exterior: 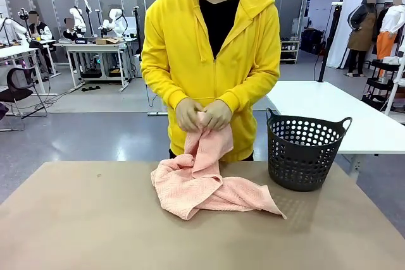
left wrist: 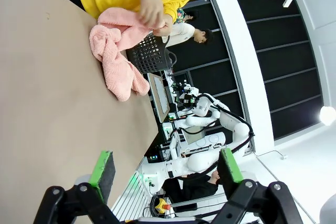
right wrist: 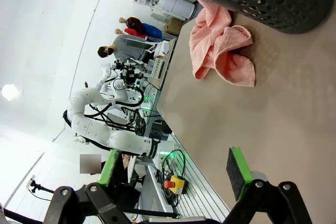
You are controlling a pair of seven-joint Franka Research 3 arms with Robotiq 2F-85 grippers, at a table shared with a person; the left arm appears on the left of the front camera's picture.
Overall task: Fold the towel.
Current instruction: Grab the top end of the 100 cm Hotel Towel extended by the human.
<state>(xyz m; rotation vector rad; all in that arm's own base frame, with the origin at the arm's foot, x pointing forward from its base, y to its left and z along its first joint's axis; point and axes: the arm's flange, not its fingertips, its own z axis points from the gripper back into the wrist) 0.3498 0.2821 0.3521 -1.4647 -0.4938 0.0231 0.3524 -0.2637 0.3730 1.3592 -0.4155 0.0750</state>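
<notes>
Well beyond left hand, towel.

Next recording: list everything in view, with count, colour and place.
towel: one, pink, crumpled mid-table, one end lifted
basket: one, dark grey, upright on the table, right of the towel in front view
table: one, brown, between robot and person
person: one, yellow hooded jacket, far side
hands: two, gripping the towel's raised end
left gripper: one, black with green pads, open, clear of the towel
right gripper: one, black with green pads, open, clear of the towel
</notes>
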